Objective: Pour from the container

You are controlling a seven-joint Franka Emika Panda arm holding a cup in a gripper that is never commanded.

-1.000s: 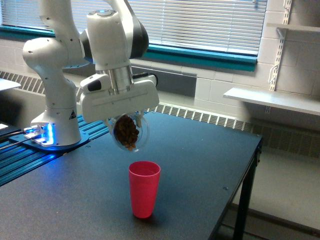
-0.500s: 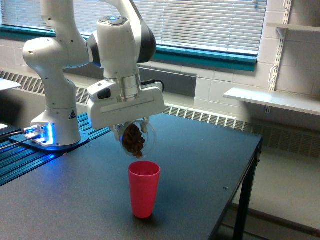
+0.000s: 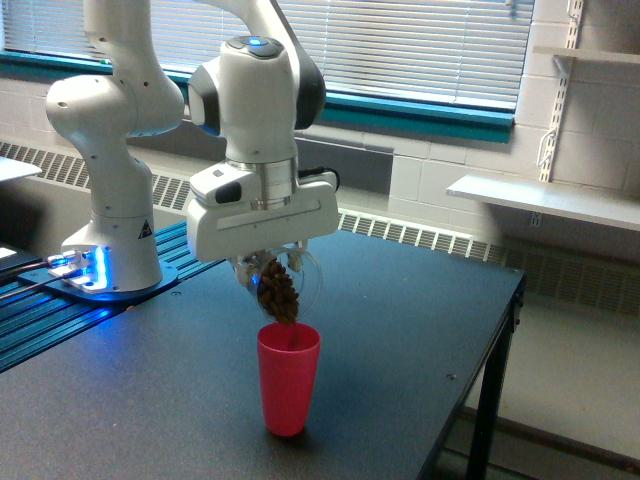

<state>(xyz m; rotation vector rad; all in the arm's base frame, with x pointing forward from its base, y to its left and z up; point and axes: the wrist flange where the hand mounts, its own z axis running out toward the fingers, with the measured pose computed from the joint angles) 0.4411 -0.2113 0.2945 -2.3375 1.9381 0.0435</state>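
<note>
My gripper (image 3: pixel 275 262) is shut on the clear rounded container (image 3: pixel 287 284), which is tipped mouth-down just above the red cup (image 3: pixel 289 377). Brown material (image 3: pixel 280 293) fills the container and reaches down to the cup's rim; some of it appears to be dropping in. The red cup stands upright on the dark table (image 3: pixel 400 330), near its front. The fingers are mostly hidden behind the white hand body and the container.
The arm's white base (image 3: pixel 110 230) stands at the exterior view's left on a blue-lit rail. The table's edge runs along the exterior view's right, with floor beyond. A white shelf (image 3: pixel 540 200) and a window with blinds lie behind.
The gripper has moved toward the exterior view's right with the container, bringing its mouth over the red cup. The brown material has slid to the mouth.
</note>
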